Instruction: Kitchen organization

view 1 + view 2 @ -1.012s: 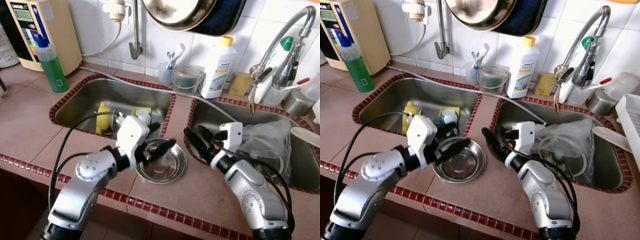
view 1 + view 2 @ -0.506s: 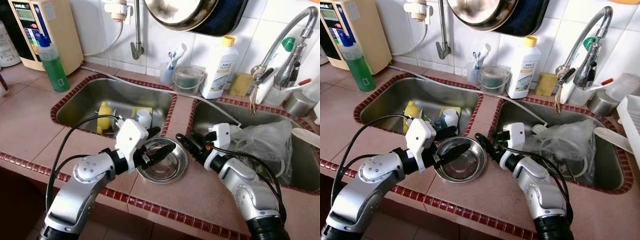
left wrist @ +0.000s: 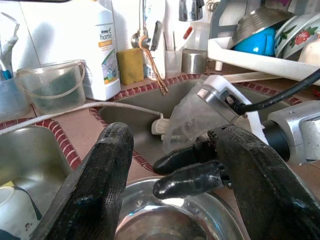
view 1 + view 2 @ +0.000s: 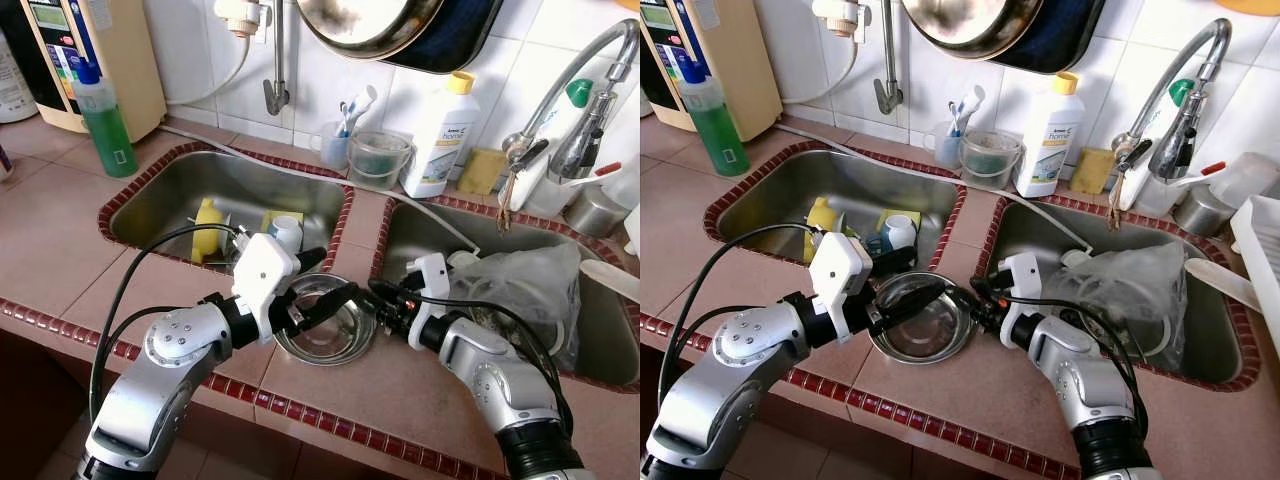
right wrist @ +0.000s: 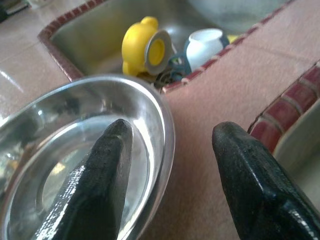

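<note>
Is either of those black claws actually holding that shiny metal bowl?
Not yet: the right gripper straddles the round steel bowl's rim, open; the left gripper hovers open above it.

Steel bowl (image 4: 325, 325) sits on the surface (image 4: 60, 240) near its front edge, between left sink (image 4: 170, 200) and right sink (image 4: 420, 235).

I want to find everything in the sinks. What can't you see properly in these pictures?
- Right sink: the crumpled plastic bag covers whatever lies under it, head views.
- Left sink: left arm and cable hide part of the yellow toy and white cup.
- Bottle label: too small to read, head views.
</note>
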